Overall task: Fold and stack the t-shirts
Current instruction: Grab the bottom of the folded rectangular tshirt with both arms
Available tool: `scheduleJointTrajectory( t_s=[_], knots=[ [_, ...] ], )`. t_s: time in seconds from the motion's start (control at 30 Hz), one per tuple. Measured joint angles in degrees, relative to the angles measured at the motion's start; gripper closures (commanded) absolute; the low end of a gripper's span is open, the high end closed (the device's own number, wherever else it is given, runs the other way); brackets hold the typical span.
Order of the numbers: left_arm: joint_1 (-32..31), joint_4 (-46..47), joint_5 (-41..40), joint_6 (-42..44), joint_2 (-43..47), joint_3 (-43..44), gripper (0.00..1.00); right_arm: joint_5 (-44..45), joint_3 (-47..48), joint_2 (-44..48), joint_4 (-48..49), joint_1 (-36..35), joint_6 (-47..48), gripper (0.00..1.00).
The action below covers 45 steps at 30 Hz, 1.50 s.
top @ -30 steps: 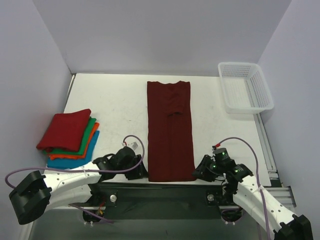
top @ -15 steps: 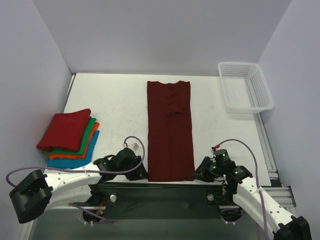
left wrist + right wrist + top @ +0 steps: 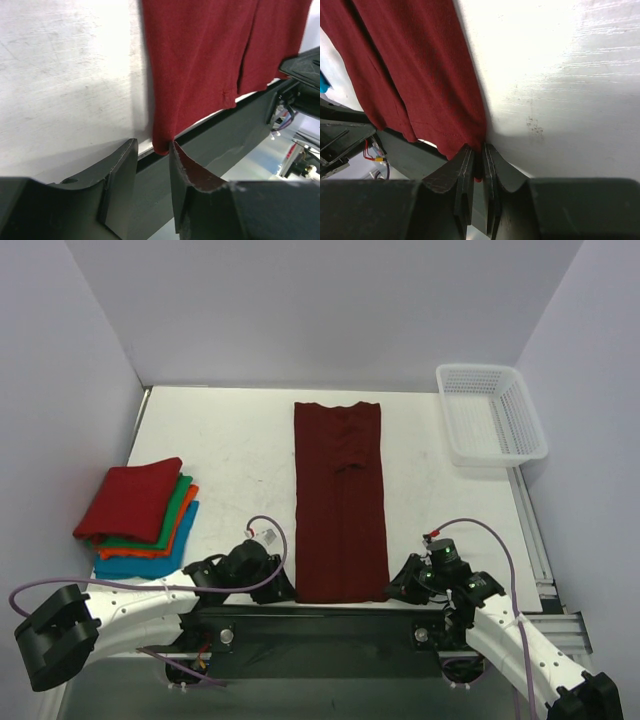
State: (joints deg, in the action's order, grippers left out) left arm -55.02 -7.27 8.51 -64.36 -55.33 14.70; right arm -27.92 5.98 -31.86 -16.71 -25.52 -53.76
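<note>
A dark maroon t-shirt [image 3: 340, 500], folded into a long strip, lies down the middle of the white table [image 3: 230, 440]; its near end reaches the table's front edge. My right gripper [image 3: 477, 150] is shut on the shirt's near right corner [image 3: 415, 65], and red cloth shows between the pads. My left gripper [image 3: 152, 147] is open at the near left corner; the cloth's tip [image 3: 162, 145] hangs between its fingertips and touches the right finger. From above, the left gripper [image 3: 283, 590] and the right gripper [image 3: 395, 590] flank the near hem. Folded t-shirts [image 3: 130, 500] are stacked at the left: red on green, orange and blue.
A white mesh basket [image 3: 495, 459] stands at the back right corner. The dark frame rail [image 3: 235, 135] runs just below the table's front edge, under both grippers. Purple-grey walls close in the table on three sides.
The right gripper's jaws have closed onto the shirt's near right corner. The left jaws have narrowed a little around the near left corner. The shirt itself has not moved.
</note>
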Motion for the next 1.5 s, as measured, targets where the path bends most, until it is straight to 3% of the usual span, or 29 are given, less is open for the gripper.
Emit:
scheduleJointTrajectory(
  t_s=[0.33,0.53,0.6,0.67,0.7,0.93,1.03,1.27,1.37,1.5],
  knots=[
    [0.0,1.6,0.5,-0.6,2.1,-1.2,0.55,-0.2,-0.2,0.2,0.3,0.0,0.0,0.88],
    [-0.1,5.6,0.8,-1.2,-2.0,-1.3,0.58,-0.2,-0.3,0.5,0.3,0.0,0.0,0.89],
    [-0.1,7.7,0.9,-1.5,-3.6,-1.3,0.71,-0.2,-0.3,0.6,0.2,0.0,0.1,0.92],
    [-0.5,8.4,0.6,-2.0,-4.8,-1.3,1.00,-0.2,-0.3,0.9,0.0,0.0,0.3,0.96],
    [-0.8,8.3,0.5,-2.3,-5.2,-1.3,1.00,-0.2,-0.3,1.1,-0.3,0.0,0.5,1.00],
    [-6.7,3.0,-3.0,-2.8,-4.2,0.7,1.00,0.5,-0.2,4.5,-4.1,-1.3,1.9,1.00],
    [-9.0,-1.9,-4.5,-3.0,-2.3,2.1,1.00,2.5,0.5,6.0,-6.7,-5.2,1.6,1.00],
    [-12.6,-11.7,-6.4,-4.0,5.0,3.1,1.00,12.6,4.2,8.6,-13.5,-23.9,-3.2,1.00],
    [-12.2,-14.8,-7.5,-3.0,5.7,5.6,1.00,18.0,10.8,4.5,-16.3,-29.7,-3.7,1.00],
    [-6.4,-16.0,-7.5,0.7,2.6,12.1,1.00,25.0,23.1,-6.3,-17.4,-30.2,-1.0,1.00]
  ],
)
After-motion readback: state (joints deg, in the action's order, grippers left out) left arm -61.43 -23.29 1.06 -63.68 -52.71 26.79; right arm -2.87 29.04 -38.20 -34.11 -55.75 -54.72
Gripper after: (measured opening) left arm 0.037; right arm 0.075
